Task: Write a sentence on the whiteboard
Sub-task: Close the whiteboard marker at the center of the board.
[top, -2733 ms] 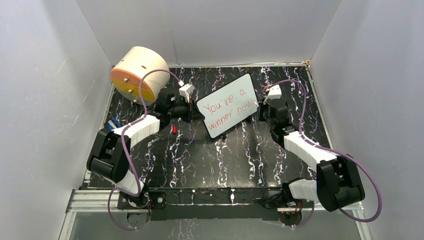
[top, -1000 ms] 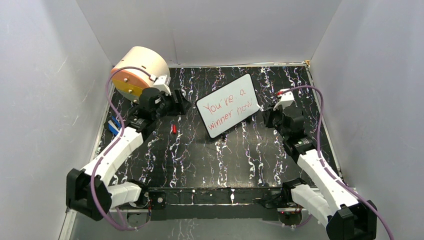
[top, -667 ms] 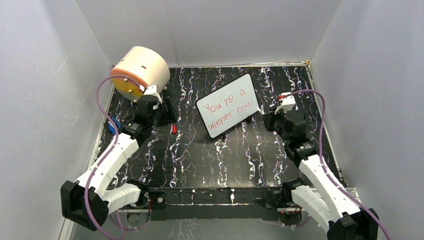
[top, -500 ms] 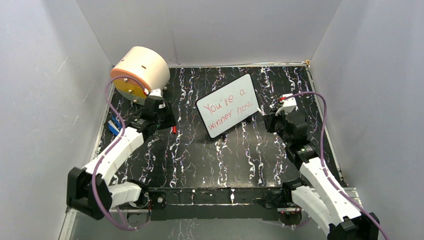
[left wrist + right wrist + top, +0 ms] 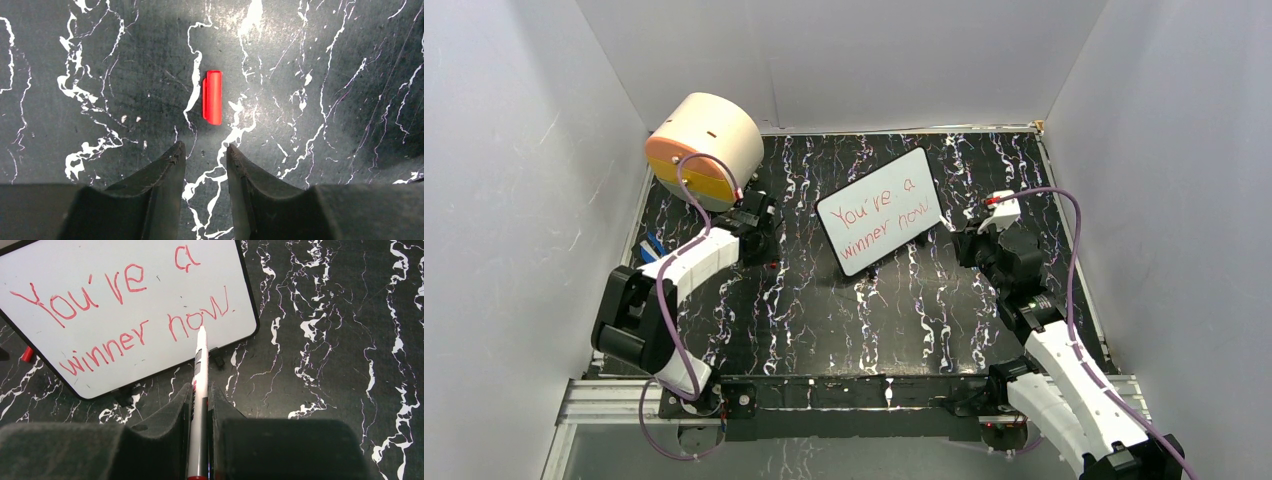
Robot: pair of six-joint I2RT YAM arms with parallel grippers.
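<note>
The whiteboard lies tilted in the middle of the black marbled table; it also shows in the right wrist view. The sentence in red reads "You're a winner now" in two slanted lines. My right gripper is shut on a white marker whose tip points at the board's lower right corner. My left gripper is open and empty, its fingers just short of a small red marker cap lying on the table.
A beige drum with an orange and yellow face stands at the back left corner. A blue object lies by the left edge. White walls enclose the table on three sides.
My left arm has pulled back from the board and swung down over the red cap. My right arm has drawn back from the board's right edge with the marker in it.
</note>
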